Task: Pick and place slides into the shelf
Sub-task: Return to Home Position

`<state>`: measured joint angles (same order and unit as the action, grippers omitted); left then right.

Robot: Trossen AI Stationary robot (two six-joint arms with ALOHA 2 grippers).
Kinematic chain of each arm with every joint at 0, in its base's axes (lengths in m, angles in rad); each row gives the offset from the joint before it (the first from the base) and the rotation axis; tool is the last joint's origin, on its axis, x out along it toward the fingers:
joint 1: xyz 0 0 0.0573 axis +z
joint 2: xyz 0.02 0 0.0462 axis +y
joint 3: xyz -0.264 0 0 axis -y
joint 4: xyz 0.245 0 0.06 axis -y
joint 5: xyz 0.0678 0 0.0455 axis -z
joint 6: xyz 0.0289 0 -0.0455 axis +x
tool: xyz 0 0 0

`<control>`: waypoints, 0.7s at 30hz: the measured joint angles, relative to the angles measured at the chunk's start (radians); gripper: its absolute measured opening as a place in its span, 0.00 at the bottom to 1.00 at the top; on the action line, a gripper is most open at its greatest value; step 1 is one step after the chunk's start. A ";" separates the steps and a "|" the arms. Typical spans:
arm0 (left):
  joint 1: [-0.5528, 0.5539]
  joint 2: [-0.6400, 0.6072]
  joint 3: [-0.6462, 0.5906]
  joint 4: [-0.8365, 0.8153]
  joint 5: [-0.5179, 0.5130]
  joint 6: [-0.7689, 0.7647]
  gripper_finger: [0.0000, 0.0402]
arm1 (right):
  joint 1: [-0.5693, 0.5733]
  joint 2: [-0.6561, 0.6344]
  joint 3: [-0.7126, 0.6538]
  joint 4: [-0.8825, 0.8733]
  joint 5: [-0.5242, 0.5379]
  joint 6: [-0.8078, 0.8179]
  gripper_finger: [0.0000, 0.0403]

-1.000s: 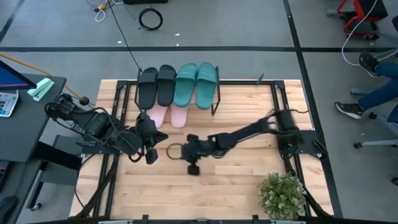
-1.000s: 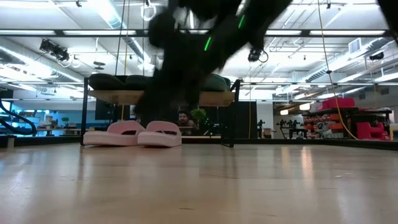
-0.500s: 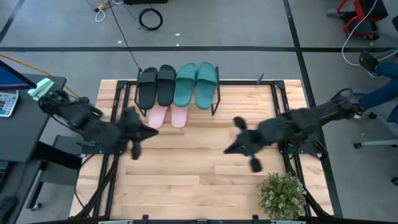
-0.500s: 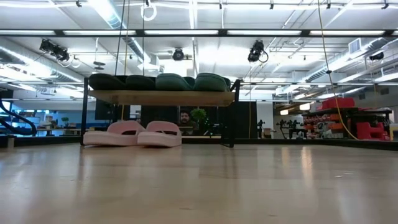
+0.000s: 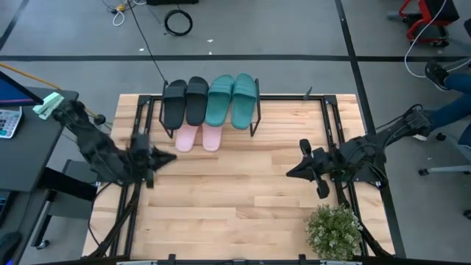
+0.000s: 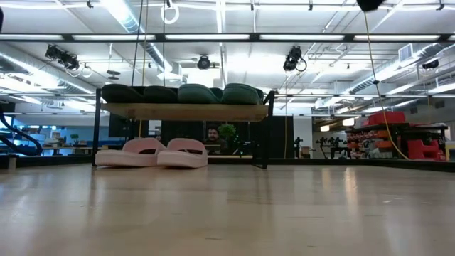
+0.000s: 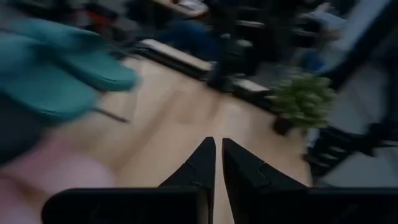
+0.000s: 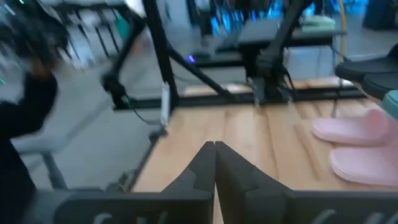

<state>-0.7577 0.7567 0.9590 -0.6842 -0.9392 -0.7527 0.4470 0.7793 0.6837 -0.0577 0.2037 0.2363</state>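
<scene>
- The wooden table [image 5: 243,199] is bare across its middle, leaving open room between the two arms; a potted plant [image 5: 335,230] stands at its front right corner
- The shelf [image 6: 185,112] stands at the table's far edge, left of centre: black slides [image 5: 185,101] and teal slides [image 5: 232,100] lie side by side on its plank, with pink slides [image 5: 200,137] under it, heels poking out toward the arms, long axes running front to back
- The left gripper [image 7: 217,149] sits at the left edge, the nearer to the shelf, fingers almost together, holding nothing
- The right gripper [image 8: 215,148] sits by the right edge, well apart from the shelf, fingers closed and empty
- All six slides look placed; I judge that only parking the arms remains
</scene>
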 joint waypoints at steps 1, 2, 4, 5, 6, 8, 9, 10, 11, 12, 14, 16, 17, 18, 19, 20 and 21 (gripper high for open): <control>-0.006 -0.009 -0.069 0.112 0.017 0.032 0.09 | 0.000 -0.032 -0.054 0.061 -0.011 0.000 0.03; -0.010 -0.014 -0.137 0.244 0.058 0.085 0.09 | 0.000 -0.061 -0.102 0.119 -0.027 0.000 0.04; -0.007 -0.010 -0.259 0.511 0.216 0.220 0.09 | 0.001 -0.110 -0.189 0.202 -0.058 0.001 0.04; -0.003 -0.006 -0.319 0.647 0.304 0.281 0.09 | 0.001 -0.130 -0.228 0.226 -0.064 0.002 0.04; 0.001 -0.001 -0.376 0.787 0.378 0.334 0.08 | 0.001 -0.148 -0.265 0.247 -0.070 0.004 0.04; 0.012 0.001 -0.473 1.013 0.490 0.451 0.07 | 0.001 -0.192 -0.335 0.286 -0.074 -0.003 0.04; 0.021 -0.004 -0.512 1.087 0.522 0.506 0.07 | 0.001 -0.216 -0.367 0.315 -0.078 -0.007 0.04; 0.032 -0.016 -0.542 1.121 0.542 0.537 0.07 | 0.001 -0.241 -0.396 0.344 -0.082 -0.009 0.04; 0.047 -0.034 -0.564 1.126 0.544 0.551 0.06 | 0.001 -0.271 -0.422 0.361 -0.083 -0.009 0.04; 0.066 -0.057 -0.579 1.119 0.547 0.553 0.06 | 0.001 -0.304 -0.444 0.368 -0.084 -0.009 0.04; 0.103 -0.119 -0.594 1.089 0.546 0.580 0.06 | 0.001 -0.370 -0.469 0.368 -0.084 -0.010 0.04; 0.133 -0.181 -0.592 1.065 0.545 0.631 0.06 | 0.000 -0.434 -0.480 0.343 -0.084 -0.010 0.04; 0.148 -0.211 -0.589 1.054 0.547 0.656 0.07 | 0.001 -0.463 -0.481 0.325 -0.084 -0.009 0.04; 0.161 -0.240 -0.588 1.044 0.548 0.670 0.07 | 0.000 -0.486 -0.480 0.305 -0.084 -0.010 0.04; 0.172 -0.263 -0.586 1.030 0.548 0.683 0.08 | 0.000 -0.507 -0.480 0.281 -0.085 -0.012 0.04; 0.185 -0.285 -0.585 1.010 0.548 0.691 0.08 | 0.000 -0.523 -0.480 0.256 -0.084 -0.018 0.04; 0.197 -0.305 -0.585 0.978 0.548 0.693 0.08 | 0.000 -0.539 -0.480 0.228 -0.084 -0.026 0.04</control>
<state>-0.5603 0.4521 0.3743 0.2935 -0.3916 -0.0593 0.4473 0.2399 0.2039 0.1703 0.1195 0.2106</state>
